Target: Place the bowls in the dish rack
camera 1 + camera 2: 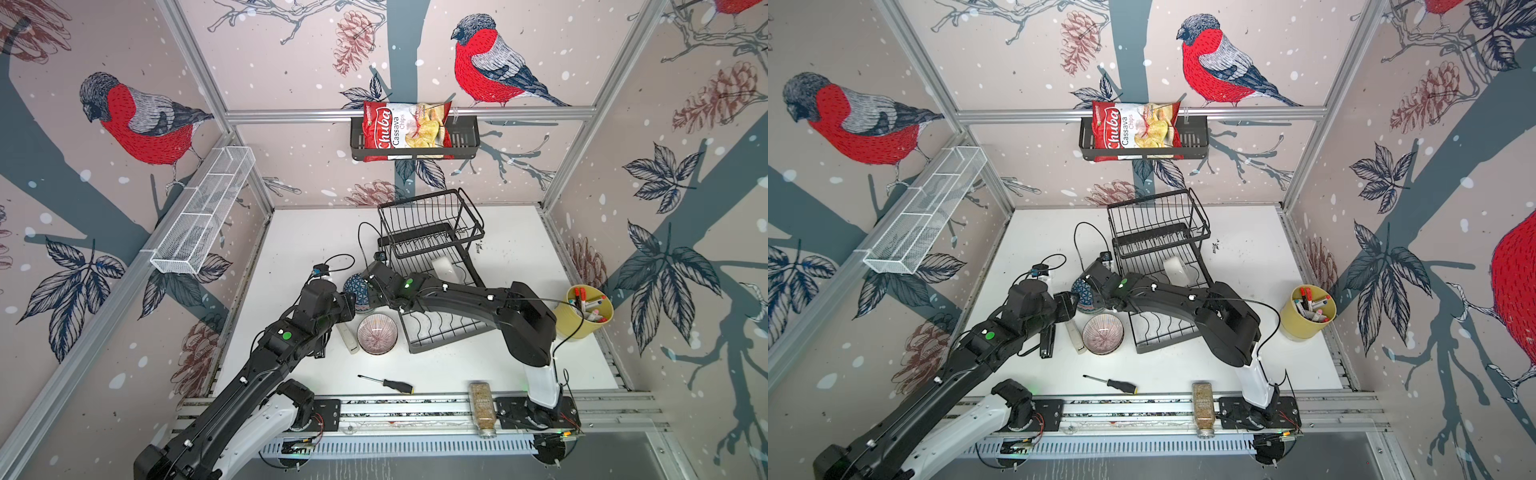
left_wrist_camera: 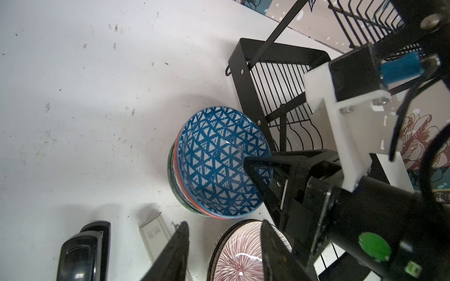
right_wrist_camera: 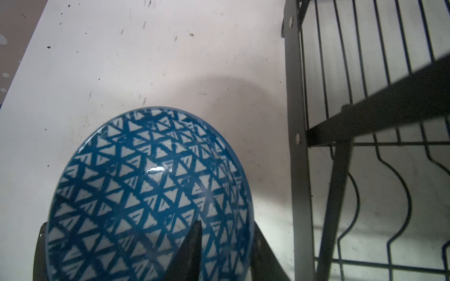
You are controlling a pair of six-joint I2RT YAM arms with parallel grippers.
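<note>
Red Chuba bag [image 1: 386,129] (Cassava Chips), blue bowl [image 3: 151,194]

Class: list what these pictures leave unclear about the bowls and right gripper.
- Stack under blue bowl: left wrist view shows only rims; count unclear.
- White item in the dish rack: in a top view, wires and arm partly cover it.
- Right gripper at its rim: right wrist view's edge cuts the fingers; grip unclear.
</note>
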